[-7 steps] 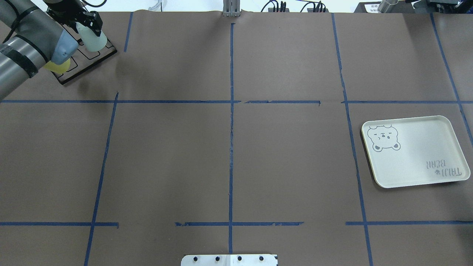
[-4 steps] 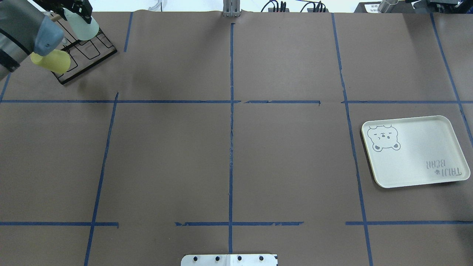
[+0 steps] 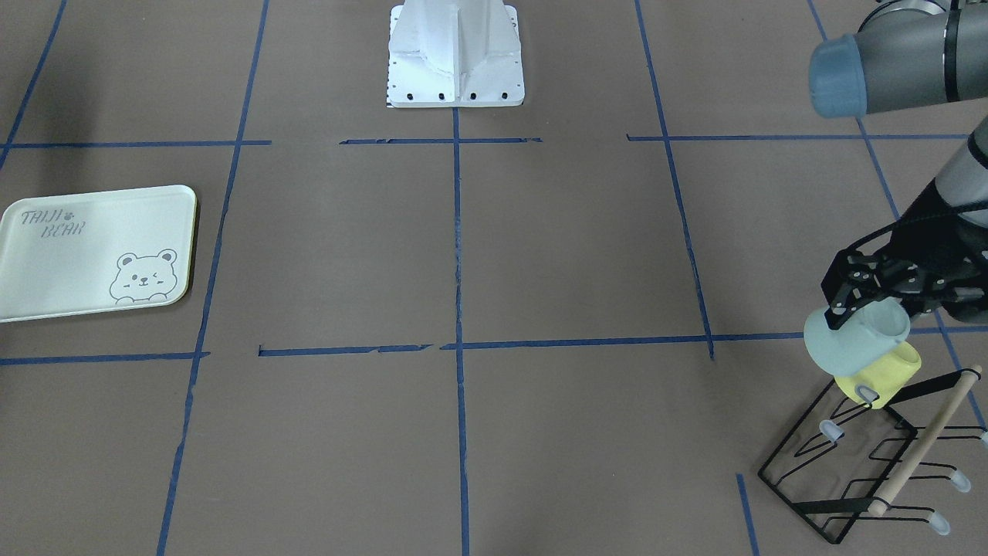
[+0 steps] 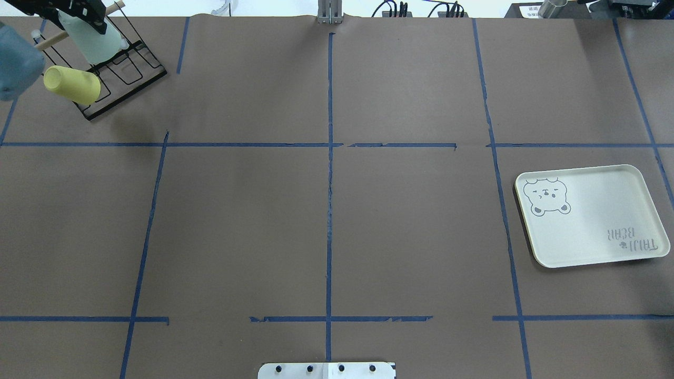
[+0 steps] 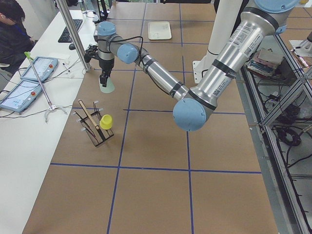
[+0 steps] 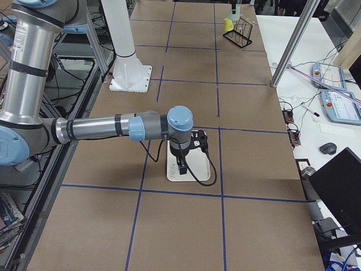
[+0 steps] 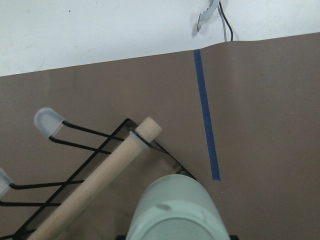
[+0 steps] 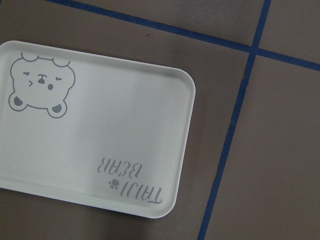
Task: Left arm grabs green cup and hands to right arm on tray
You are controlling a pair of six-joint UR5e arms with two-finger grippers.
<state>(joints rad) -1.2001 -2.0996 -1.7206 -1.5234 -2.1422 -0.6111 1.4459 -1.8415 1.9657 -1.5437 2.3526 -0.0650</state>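
My left gripper (image 3: pixel 868 309) is shut around the base end of the green cup (image 3: pixel 853 344) and holds it tilted in the air above the black wire rack (image 3: pixel 845 471). The cup also shows in the overhead view (image 4: pixel 93 45), in the exterior left view (image 5: pixel 107 87) and at the bottom of the left wrist view (image 7: pixel 175 210). The tray (image 4: pixel 595 216) lies flat at the right side, bare, and also shows in the right wrist view (image 8: pixel 100 125). My right gripper (image 6: pixel 181 166) hangs over the tray; I cannot tell whether it is open or shut.
A pale yellow cup (image 4: pixel 71 84) sits tipped on a rack prong, just below the green cup (image 3: pixel 884 374). The rack has a wooden bar (image 7: pixel 95 182) and capped prongs (image 7: pixel 49 121). Blue tape lines cross the brown table. The robot's white base plate (image 3: pixel 455 85) is at mid-table.
My left gripper has lifted the green cup off the rack and carried it up and to the left. The yellow cup, earlier partly behind the arm, now shows whole.
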